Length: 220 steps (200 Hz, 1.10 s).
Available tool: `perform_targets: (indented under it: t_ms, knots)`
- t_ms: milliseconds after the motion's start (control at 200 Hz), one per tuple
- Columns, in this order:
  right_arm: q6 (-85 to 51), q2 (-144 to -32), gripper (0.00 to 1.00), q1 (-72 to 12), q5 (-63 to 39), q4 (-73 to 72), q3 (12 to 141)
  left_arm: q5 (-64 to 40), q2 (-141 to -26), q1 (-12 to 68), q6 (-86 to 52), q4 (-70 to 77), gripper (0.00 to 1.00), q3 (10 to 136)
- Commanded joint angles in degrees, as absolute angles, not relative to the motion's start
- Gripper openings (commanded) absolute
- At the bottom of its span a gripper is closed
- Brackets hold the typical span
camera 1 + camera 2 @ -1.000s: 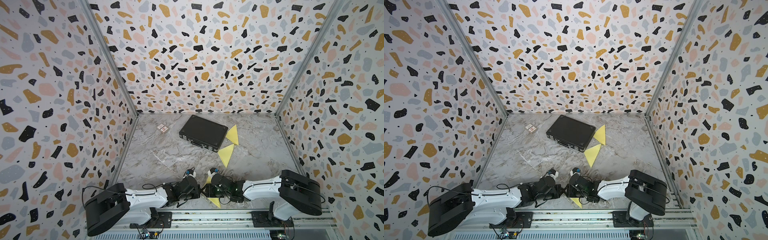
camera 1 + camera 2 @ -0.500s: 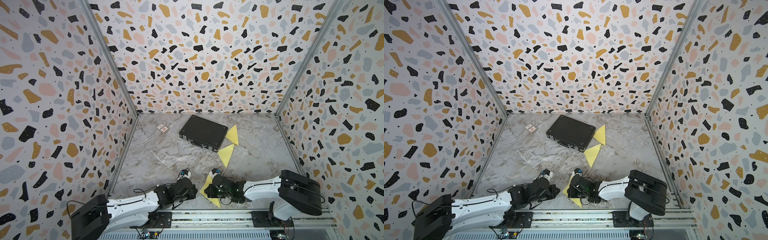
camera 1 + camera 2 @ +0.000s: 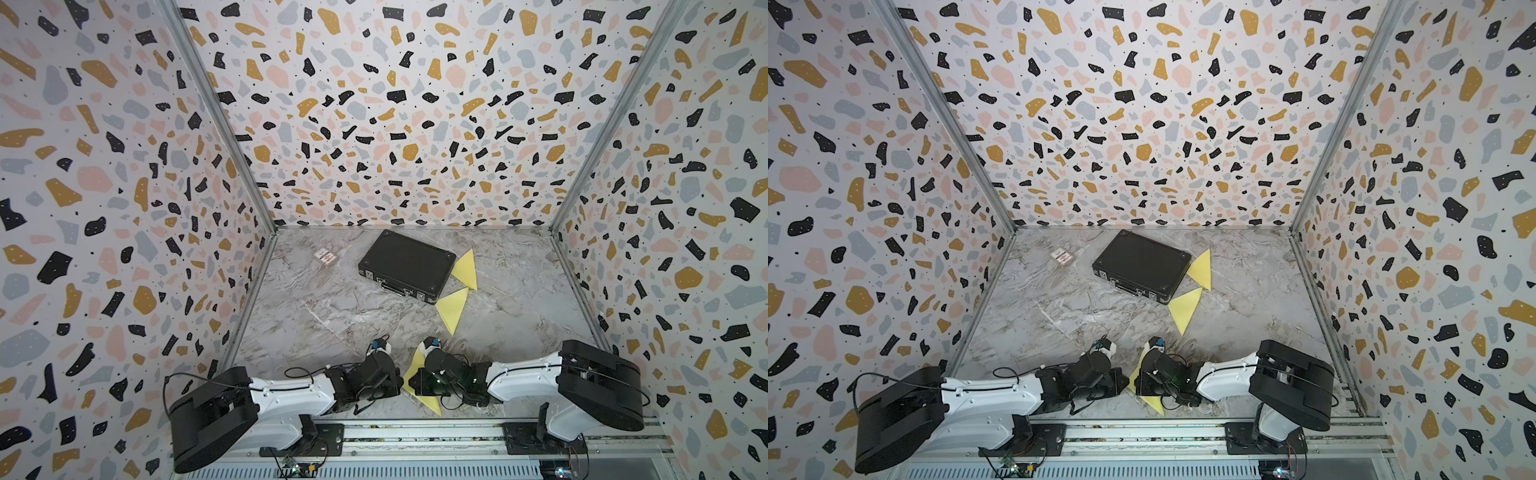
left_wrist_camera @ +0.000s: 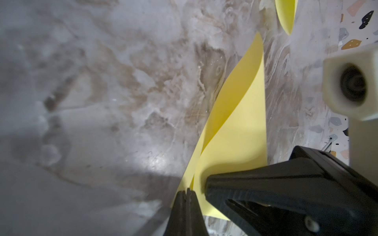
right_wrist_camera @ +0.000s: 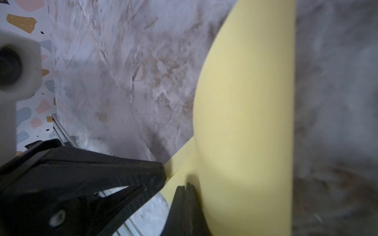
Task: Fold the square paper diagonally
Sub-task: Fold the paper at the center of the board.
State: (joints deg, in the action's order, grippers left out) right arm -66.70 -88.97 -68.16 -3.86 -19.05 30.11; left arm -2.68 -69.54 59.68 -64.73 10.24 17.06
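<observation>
The yellow square paper [image 3: 428, 403] [image 3: 1153, 404] lies on the marble floor at the front, between my two arms, with one part curled up off the floor. My left gripper [image 3: 399, 376] [image 4: 186, 191] is shut, and its tips sit at the paper's [image 4: 235, 126] bent edge, where two layers meet. My right gripper [image 3: 410, 380] [image 5: 186, 187] is shut on the paper [image 5: 245, 102], whose flap rises beside its jaws. The arms hide most of the sheet in both top views.
A black case [image 3: 405, 266] lies at the back middle, with two folded yellow triangles [image 3: 466, 268] [image 3: 453, 307] to its right. A small card pack [image 3: 325, 257] sits at the back left. Terrazzo walls close three sides, and a metal rail [image 3: 415, 432] runs along the front.
My right gripper has shut and the paper's flap has come up. My left arm drew back to the left, then returned to the paper, shut throughout.
</observation>
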Motion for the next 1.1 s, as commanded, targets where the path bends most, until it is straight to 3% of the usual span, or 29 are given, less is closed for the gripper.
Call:
perform_targets:
  t_ms: [0,771,1096]
  knots:
    - [-67.15,-90.59,0.0,-68.38,-3.18,-12.57,29.75,-3.25,-70.18,59.77,-63.37,14.06,0.0,19.19]
    - [-67.39,-89.69,0.0,-68.38,-2.37,-11.6,29.78,-1.52,-66.44,59.99,-63.93,11.09,0.0,16.0]
    - [-65.71,-87.93,0.0,-68.36,-1.88,-8.64,31.92,-0.48,-72.23,59.94,-64.16,11.85,0.0,15.64]
